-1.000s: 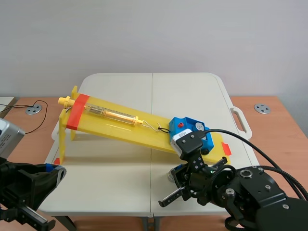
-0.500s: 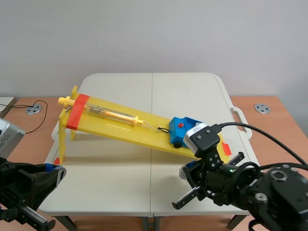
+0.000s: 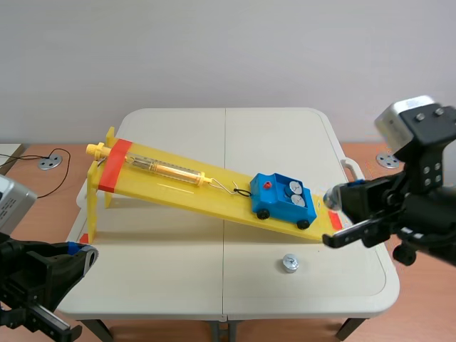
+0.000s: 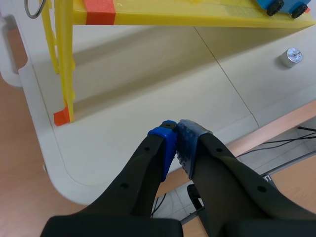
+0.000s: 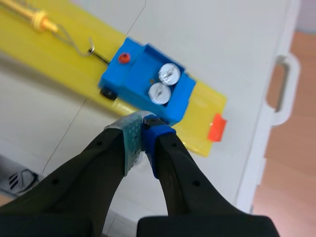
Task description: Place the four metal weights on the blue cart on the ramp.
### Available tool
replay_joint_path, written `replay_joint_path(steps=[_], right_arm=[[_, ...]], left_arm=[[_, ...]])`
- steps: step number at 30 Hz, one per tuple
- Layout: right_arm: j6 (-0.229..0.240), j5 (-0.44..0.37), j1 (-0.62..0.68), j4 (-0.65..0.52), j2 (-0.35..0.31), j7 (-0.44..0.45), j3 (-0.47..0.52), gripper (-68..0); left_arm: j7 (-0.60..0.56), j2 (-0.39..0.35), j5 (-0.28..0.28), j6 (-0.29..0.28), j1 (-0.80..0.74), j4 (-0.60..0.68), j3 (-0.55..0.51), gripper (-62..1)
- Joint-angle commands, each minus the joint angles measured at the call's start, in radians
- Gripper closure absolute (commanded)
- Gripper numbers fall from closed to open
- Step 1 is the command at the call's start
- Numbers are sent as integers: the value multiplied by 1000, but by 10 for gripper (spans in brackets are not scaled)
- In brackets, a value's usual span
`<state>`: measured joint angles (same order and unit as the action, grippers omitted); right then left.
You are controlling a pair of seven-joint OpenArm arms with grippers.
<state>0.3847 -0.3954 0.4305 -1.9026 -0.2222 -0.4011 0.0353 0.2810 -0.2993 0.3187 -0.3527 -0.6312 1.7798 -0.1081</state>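
Note:
The blue cart [image 3: 283, 199] sits near the low end of the yellow ramp [image 3: 178, 187], hooked to a spring scale. Two metal weights [image 3: 293, 194] lie in its tray, also plain in the right wrist view as weights [image 5: 163, 84] on the cart [image 5: 133, 79]. A third weight [image 3: 288, 263] stands on the table in front of the ramp; it appears as the weight [image 4: 294, 56] in the left wrist view. My right gripper [image 3: 333, 197] [image 5: 144, 121] is shut on a metal weight, raised just right of the ramp's low end. My left gripper [image 3: 82, 251] [image 4: 176, 129] is shut above the table's front left edge.
The ramp's yellow legs [image 4: 61, 59] stand at the left with an orange-red foot. A spring scale [image 3: 160, 168] lies along the ramp. The white folding table [image 3: 178, 278] has a handle [image 3: 356, 178] at its right edge. Round floor sockets sit on the wooden surface on both sides.
My right arm has risen from the table's front and swung up to the right, uncovering the cart and a weight on the table. The left arm has stayed still.

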Motion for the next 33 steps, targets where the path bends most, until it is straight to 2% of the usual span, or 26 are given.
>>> replay_joint_path(steps=[1,6,11,17,28,33], right_arm=[[8,-91,-68,-82,-18,126,34,-7],[-15,-82,-146,-56,19,124,49,-7],[-19,-75,-245,37,53,115,37,-7],[-30,-25,-347,168,76,129,-3,-7],[-58,71,-482,332,145,157,-86,-7],[-108,120,-509,382,162,172,-115,-7]], left_arm=[[-104,5,52,-21,20,57,-14,-27],[-103,5,52,-21,19,57,-14,-27],[-103,5,52,-21,19,57,-14,-27],[-103,5,52,-21,19,57,-14,-27],[-102,5,52,-21,19,57,-14,-27],[-101,5,52,-21,19,57,-14,-27]])
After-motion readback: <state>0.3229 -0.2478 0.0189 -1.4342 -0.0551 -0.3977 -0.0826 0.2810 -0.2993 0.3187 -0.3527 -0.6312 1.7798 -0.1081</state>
